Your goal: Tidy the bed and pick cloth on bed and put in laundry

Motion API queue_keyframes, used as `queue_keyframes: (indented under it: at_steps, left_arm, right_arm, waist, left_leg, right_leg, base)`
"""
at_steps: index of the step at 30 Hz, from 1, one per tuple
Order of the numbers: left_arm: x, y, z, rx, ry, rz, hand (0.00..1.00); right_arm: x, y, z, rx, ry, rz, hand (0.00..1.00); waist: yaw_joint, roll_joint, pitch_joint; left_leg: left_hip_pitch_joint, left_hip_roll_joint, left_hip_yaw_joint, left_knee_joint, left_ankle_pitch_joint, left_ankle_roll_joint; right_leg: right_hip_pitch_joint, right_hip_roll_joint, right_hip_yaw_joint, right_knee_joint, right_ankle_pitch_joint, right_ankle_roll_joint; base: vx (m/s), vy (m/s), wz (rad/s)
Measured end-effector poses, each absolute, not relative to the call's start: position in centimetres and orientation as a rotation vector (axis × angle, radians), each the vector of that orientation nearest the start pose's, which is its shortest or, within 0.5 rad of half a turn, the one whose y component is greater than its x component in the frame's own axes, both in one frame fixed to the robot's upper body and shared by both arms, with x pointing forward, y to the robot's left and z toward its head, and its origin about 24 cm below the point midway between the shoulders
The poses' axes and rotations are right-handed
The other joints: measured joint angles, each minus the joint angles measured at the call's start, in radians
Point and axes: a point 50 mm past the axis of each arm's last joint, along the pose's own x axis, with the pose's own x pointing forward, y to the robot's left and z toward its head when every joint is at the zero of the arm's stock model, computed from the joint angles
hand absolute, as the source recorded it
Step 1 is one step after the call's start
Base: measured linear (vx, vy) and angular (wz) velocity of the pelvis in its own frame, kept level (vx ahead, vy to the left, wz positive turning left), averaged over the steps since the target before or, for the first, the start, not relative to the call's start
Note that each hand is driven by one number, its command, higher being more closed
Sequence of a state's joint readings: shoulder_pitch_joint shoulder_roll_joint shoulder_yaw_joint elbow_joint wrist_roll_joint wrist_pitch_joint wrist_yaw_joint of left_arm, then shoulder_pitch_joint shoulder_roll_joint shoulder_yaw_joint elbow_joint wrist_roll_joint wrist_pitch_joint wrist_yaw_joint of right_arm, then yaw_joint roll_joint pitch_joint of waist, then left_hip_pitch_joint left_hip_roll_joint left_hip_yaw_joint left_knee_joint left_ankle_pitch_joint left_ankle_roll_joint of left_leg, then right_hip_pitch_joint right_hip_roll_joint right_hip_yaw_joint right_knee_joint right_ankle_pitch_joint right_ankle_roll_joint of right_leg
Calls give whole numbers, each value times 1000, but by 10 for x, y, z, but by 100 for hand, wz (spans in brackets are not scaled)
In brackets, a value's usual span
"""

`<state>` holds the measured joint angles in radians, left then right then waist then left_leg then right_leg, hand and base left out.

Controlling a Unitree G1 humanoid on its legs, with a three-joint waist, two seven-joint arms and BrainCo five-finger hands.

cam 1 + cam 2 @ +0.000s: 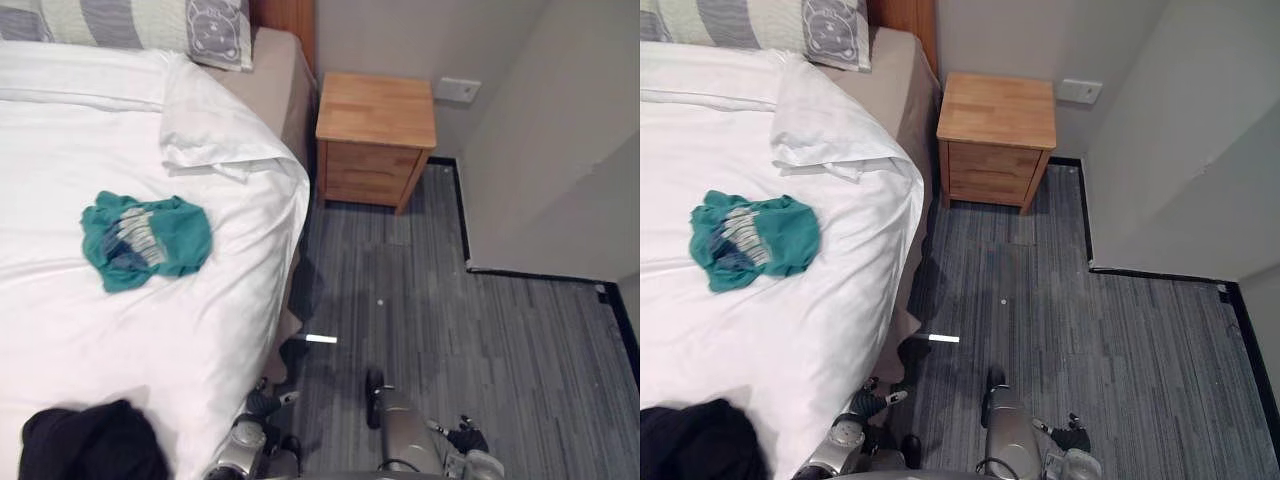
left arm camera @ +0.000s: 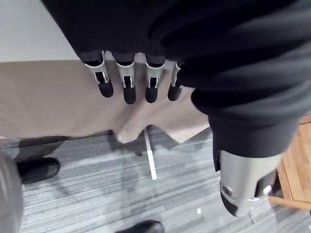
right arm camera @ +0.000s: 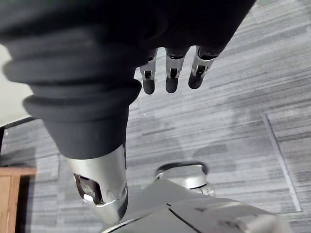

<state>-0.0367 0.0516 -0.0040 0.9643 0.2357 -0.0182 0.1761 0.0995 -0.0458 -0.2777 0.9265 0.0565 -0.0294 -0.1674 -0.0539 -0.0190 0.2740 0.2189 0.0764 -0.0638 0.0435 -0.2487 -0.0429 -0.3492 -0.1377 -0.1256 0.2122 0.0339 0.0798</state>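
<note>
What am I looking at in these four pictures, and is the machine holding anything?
This is a two-legged humanoid robot standing beside a bed. The two wide pictures come from a stereo camera on its head, looking down. The two close-ups come from cameras on its wrists, each looking along its own hand. On the bed's white sheet lie a crumpled teal cloth and, nearer the robot, a black cloth. Pillows sit at the head of the bed. A wooden nightstand stands beside the bed on the grey floor. The left hand hangs by the bed's beige side, and the right hand hangs over the floor. Both have relaxed fingers and hold nothing.
</note>
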Motion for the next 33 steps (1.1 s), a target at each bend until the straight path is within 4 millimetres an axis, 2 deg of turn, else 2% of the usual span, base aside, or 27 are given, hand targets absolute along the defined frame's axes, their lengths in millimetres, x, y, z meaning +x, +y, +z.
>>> queue_keyframes:
  at_steps: [1, 2, 3, 4, 5, 6, 7, 8, 10, 12, 13, 14, 15, 16, 17, 19, 21, 24, 25, 26, 27, 28, 29, 30, 31, 32, 33]
  left_arm:
    - [156, 178, -139, 336, 899, 90, 0]
    - [154, 175, -141, 314, 907, 98, 0]
    - [150, 175, -142, 290, 919, 121, 0]
    - [144, 176, -143, 251, 931, 162, 0]
    - [139, 174, -144, 224, 935, 181, 0]
    - [141, 172, -141, 188, 910, 210, 0]
    - [144, 173, -140, 187, 897, 215, 0]
    - [148, 176, -137, 199, 876, 218, 0]
    - [152, 179, -134, 202, 845, 225, 0]
    - [154, 177, -132, 196, 832, 234, 0]
    - [155, 176, -132, 195, 830, 227, 0]
    - [154, 172, -134, 198, 838, 210, 0]
    - [155, 175, -134, 222, 840, 189, 0]
    - [154, 174, -134, 222, 844, 187, 0]
    - [150, 173, -136, 210, 857, 190, 0]
    - [150, 175, -137, 220, 865, 177, 0]
    - [145, 181, -140, 230, 893, 185, 0]
    - [142, 180, -142, 224, 908, 179, 0]
    - [143, 177, -142, 218, 913, 172, 0]
    - [145, 175, -142, 210, 907, 172, 0]
    - [145, 172, -142, 193, 907, 179, 0]
    - [145, 176, -142, 176, 904, 207, 0]
    - [147, 181, -140, 167, 890, 228, 0]
    - [142, 183, -142, 122, 907, 281, 0]
    - [138, 183, -143, 110, 921, 294, 0]
    - [130, 184, -146, 78, 940, 322, 0]
    - [129, 185, -146, 66, 939, 328, 0]
  right_arm:
    - [106, -221, -148, 48, 984, -505, 0]
    - [107, -223, -147, 58, 979, -520, 0]
    - [106, -223, -147, 68, 979, -532, 0]
    - [104, -226, -146, 61, 976, -536, 0]
    - [104, -227, -145, 54, 965, -536, 0]
    - [108, -228, -142, 49, 946, -531, 0]
    - [112, -227, -141, 49, 936, -523, 0]
    - [119, -218, -140, 44, 922, -478, 0]
    - [124, -205, -142, 55, 924, -439, 0]
    - [133, -197, -143, 52, 939, -402, 0]
    - [135, -196, -143, 51, 940, -396, 0]
    - [137, -200, -142, 22, 942, -386, 0]
    - [130, -194, -147, -2, 981, -359, 0]
    - [123, -192, -150, -14, 1011, -346, 0]
    - [118, -193, -152, -18, 1025, -353, 0]
    - [122, -194, -151, -37, 1017, -338, 0]
    - [123, -195, -151, -51, 1016, -329, 0]
    - [123, -200, -150, -63, 1012, -335, 0]
    - [119, -206, -151, -65, 1022, -357, 0]
    - [114, -209, -152, -63, 1033, -370, 0]
    - [106, -214, -153, -45, 1050, -406, 0]
    - [96, -210, -157, -24, 1084, -416, 0]
    - [90, -205, -159, -8, 1106, -416, 0]
    - [89, -218, -157, -21, 1101, -450, 0]
    - [90, -221, -156, -20, 1094, -468, 0]
    - [93, -225, -154, -15, 1069, -491, 0]
    - [99, -226, -151, -11, 1043, -490, 0]
  waist:
    - [8, 31, -3]
    - [9, 40, -3]
    - [7, 50, 3]
    - [8, 68, 7]
    - [14, 73, 7]
    - [23, 82, 6]
    - [33, 84, 6]
    - [49, 60, 9]
    - [71, 45, 0]
    - [75, 39, -6]
    - [75, 45, -9]
    - [86, 59, -21]
    - [98, 29, -41]
    - [92, 7, -49]
    - [93, 0, -64]
    - [76, -34, -73]
    - [70, -32, -65]
    - [65, -16, -58]
    - [66, -17, -62]
    - [64, -20, -64]
    - [57, -31, -70]
    - [62, -46, -77]
    - [70, -58, -68]
    - [73, -15, -70]
    - [70, 7, -75]
    - [69, 41, -81]
    - [78, 51, -79]
  left_leg:
    - [33, 32, 47, 23, 3, -16]
    - [11, 54, 83, 124, 12, -32]
    - [-45, 80, 116, 325, 34, -70]
    - [-142, 133, 126, 628, 136, -126]
    - [-211, 168, 117, 796, 211, -137]
    - [-296, 211, 119, 1002, 204, -136]
    - [-331, 224, 127, 1070, 192, -128]
    - [-388, 230, 163, 1104, 164, -113]
    - [-442, 229, 215, 981, 123, -96]
    - [-461, 163, 283, 570, 104, -91]
    - [-468, 147, 297, 482, 105, -91]
    - [-468, 126, 346, 353, 196, -58]
    - [-455, 87, 436, 337, 198, 82]
    - [-446, 48, 449, 324, 187, 98]
    - [-414, 19, 408, 282, 155, 107]
    - [-337, -55, 271, 188, 174, 114]
    - [-262, -90, 98, 141, 175, 114]
    - [-209, -87, -93, 130, 177, 111]
    - [-213, -97, -203, 142, 172, 90]
    - [-228, -107, -246, 166, 161, 73]
    - [-257, -125, -314, 213, 125, 27]
    - [-282, -145, -350, 249, 81, -3]
    - [-295, -152, -357, 270, 59, -24]
    - [-331, -102, -353, 312, 54, -39]
    - [-342, -73, -323, 317, 56, -42]
    - [-344, -4, -222, 306, 67, -59]
    - [-341, 41, -121, 289, 87, -86]
  right_leg:
    - [-8, 31, -19, 62, 6, -28]
    - [3, 50, -25, 91, -29, -55]
    - [52, 74, -36, 100, -59, -69]
    - [126, 116, -25, 91, -98, -93]
    - [168, 148, -10, 79, -121, -103]
    - [231, 184, 14, 59, -140, -121]
    - [267, 196, 30, 45, -144, -127]
    - [344, 201, 57, -10, -146, -131]
    - [435, 191, 76, -89, -141, -123]
    - [510, 161, 73, -168, -151, -97]
    - [523, 157, 72, -182, -156, -88]
    - [543, 155, 55, -191, -176, -70]
    - [553, 106, 3, -127, -248, -32]
    - [533, 80, -56, -6, -279, 14]
    - [448, 52, -108, 228, -281, 32]
    - [284, -22, -104, 657, -171, 61]
    - [231, -14, -91, 709, -267, 25]
    - [210, 66, 36, 472, -320, 14]
    - [184, 117, 240, 321, -313, 19]
    - [176, 126, 332, 278, -307, 23]
    - [172, 122, 449, 208, -288, 42]
    - [178, 86, 465, 147, -216, 48]
    - [175, 57, 434, 144, -185, 80]
    - [196, 76, 321, 152, -196, 41]
    - [215, 86, 279, 134, -193, 30]
    - [261, 110, 200, 90, -190, 13]
    - [284, 120, 156, 69, -187, -5]
  base:
    - [639, -266, -37]
    - [726, -340, -50]
    - [696, -381, -44]
    - [548, -313, -43]
    - [554, -232, -66]
    - [441, -120, -72]
    - [545, -147, -100]
    - [506, -148, -93]
    - [513, -110, -71]
    - [504, 24, -35]
    - [481, 106, -14]
    - [533, 162, 17]
    - [692, 196, 69]
    - [686, 201, 129]
    - [560, 159, 171]
    - [442, 85, 209]
    - [565, -93, 251]
    - [465, -244, 247]
    - [362, -295, 238]
    - [389, -398, 324]
    - [256, -409, 308]
    - [239, -454, 309]
    - [176, -507, 267]
    - [90, -392, 190]
    - [50, -467, 204]
    - [8, -310, 161]
    - [-10, -286, 139]
